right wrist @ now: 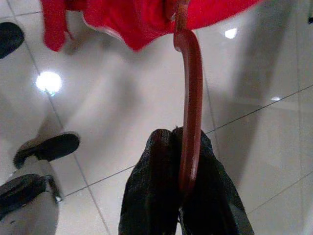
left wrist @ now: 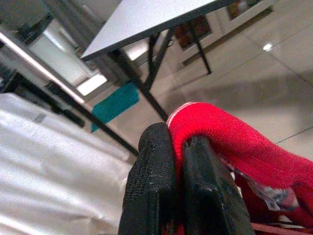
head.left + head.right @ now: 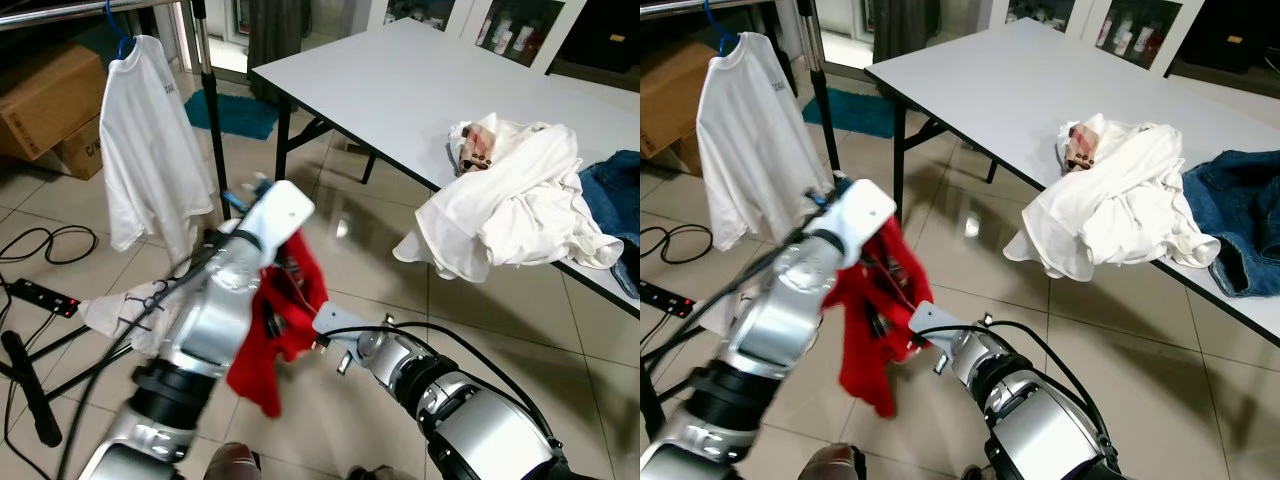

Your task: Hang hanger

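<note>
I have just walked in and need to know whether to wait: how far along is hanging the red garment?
Midway. Done: a white shirt already hangs from the rail on a blue hanger. In hand: the left gripper pinches the red garment, and the right gripper is closed on the red hanger, over the floor. Left: hooking it on the rail.

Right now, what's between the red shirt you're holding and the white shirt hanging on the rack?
In the left eye view, the left arm and the rack's dark upright pole stand between the red shirt and the hanging white shirt, over bare tile floor.
</note>
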You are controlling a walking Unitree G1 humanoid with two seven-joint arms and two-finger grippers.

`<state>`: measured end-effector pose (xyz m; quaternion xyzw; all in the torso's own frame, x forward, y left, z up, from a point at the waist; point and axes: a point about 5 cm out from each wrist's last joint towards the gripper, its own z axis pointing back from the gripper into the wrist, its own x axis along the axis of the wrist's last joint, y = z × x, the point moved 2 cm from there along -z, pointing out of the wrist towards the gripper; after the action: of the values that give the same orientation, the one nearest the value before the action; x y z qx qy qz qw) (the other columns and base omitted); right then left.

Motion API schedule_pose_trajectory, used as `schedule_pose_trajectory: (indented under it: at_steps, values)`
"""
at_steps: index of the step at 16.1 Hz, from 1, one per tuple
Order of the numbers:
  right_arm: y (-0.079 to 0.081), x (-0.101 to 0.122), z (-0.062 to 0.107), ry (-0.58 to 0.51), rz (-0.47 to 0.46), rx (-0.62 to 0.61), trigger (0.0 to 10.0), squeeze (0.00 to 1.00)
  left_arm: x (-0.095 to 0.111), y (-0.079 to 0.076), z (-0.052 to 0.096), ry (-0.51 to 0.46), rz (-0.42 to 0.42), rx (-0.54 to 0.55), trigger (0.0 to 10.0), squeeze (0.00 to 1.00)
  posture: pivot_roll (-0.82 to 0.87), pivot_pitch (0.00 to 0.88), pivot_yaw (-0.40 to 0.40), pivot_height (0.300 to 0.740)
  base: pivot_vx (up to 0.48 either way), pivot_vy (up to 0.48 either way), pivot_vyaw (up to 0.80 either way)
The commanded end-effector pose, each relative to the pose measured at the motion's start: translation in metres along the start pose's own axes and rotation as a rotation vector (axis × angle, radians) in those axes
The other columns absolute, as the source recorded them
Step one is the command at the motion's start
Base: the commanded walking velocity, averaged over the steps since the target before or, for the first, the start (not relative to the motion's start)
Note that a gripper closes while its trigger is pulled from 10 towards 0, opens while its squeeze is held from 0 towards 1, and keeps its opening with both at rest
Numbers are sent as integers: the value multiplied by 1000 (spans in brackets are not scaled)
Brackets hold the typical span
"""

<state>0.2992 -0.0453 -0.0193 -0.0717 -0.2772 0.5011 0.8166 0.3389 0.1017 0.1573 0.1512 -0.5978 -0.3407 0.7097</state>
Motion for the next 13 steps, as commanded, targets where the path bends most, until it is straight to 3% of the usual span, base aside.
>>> schedule_pose_trajectory:
  at_steps: [1, 6, 7, 10, 13]
  values:
    - [7, 22, 3, -54, 29, 4, 10000, 0, 7, 2, 0, -21, 13, -2, 10000, 0, 212, 50, -71, 740, 0, 0, 0]
    - [4, 4, 0, 0, 17, -22, 10000, 0, 8, 0, 2, -14, 67, -17, 10000, 0, 215, 58, -72, 740, 0, 0, 0]
    - [3, -6, -1, 40, -86, -8, 10000, 0, 5, 1, 1, 1, 54, -11, 10000, 0, 217, 59, -72, 740, 0, 0, 0]
    - [3, -8, -1, 39, -116, 24, 10000, 0, -13, 9, 2, 66, 0, 30, 10000, 0, 214, 61, -71, 740, 0, 0, 0]
    - [7, -28, -2, 101, -152, 52, 10000, 0, -20, 19, 9, 83, 32, 51, 10000, 0, 210, 65, -73, 740, 0, 0, 0]
